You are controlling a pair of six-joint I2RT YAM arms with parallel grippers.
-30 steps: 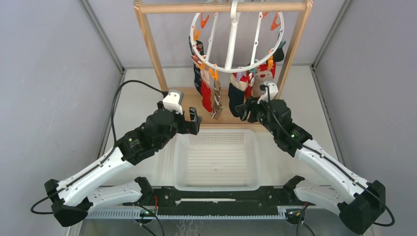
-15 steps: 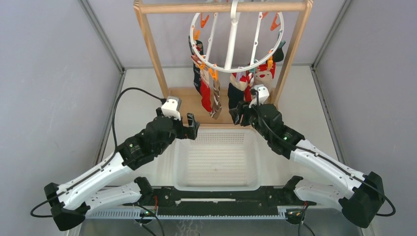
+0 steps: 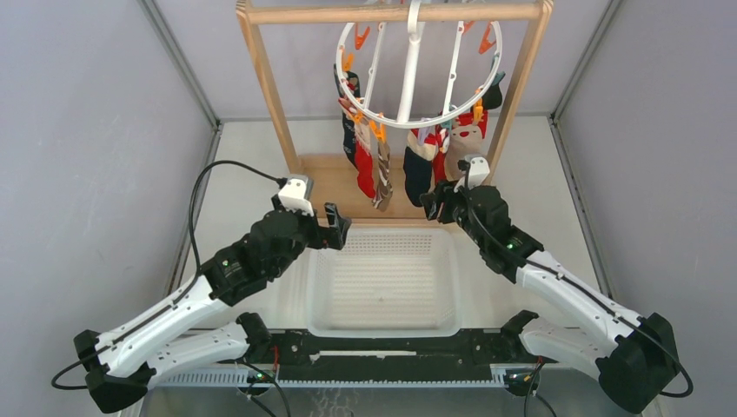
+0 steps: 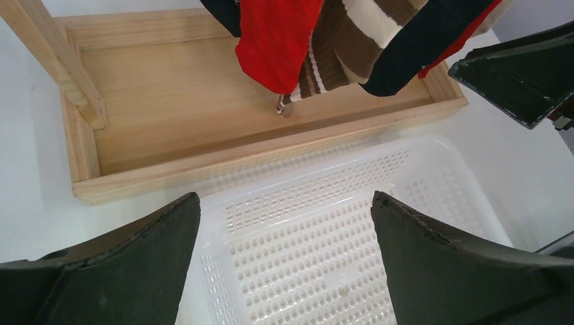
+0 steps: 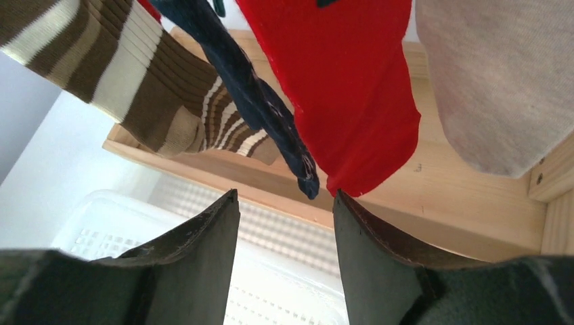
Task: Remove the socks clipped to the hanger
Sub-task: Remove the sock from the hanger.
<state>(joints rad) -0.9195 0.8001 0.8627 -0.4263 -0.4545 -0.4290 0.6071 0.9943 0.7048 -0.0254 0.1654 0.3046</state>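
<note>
Hanging socks, both claws apart beneath them

The hanger [image 3: 407,87] hangs by its hook from the top bar of the wooden rack [image 3: 263,78], which stands at the far end of the tabletop [image 3: 243,174]. The socks [image 3: 366,169] dangle from the ring's near rim in two bunches, held by clips [image 3: 377,130]. The left bunch has dark, red and brown-and-cream striped ones. The right bunch has navy, red and white-patterned ones. One more dark sock hangs at the ring's right side, close to the rack's post. The white basket [image 3: 315,287] sits on the tabletop between the two arms, just in front of the rack's wooden base.

The left claw [image 3: 335,226] is high above the basket's far left corner, near the left bunch and below it, touching no sock. In its wrist view the fingers stand wide apart, with only the basket's mesh and the wooden base showing between them; the sock toes hang above and ahead.

The right claw [image 3: 432,201] is at the foot of the right bunch. Its wrist view shows the fingers [image 5: 203,257] partly apart with nothing clamped between them. The tips of a navy sock [image 5: 260,108] and a red sock [image 5: 345,88] hang just above the gap. A striped sock [image 5: 135,74] hangs to their left and a pale beige sock [image 5: 494,81] to their right
</note>
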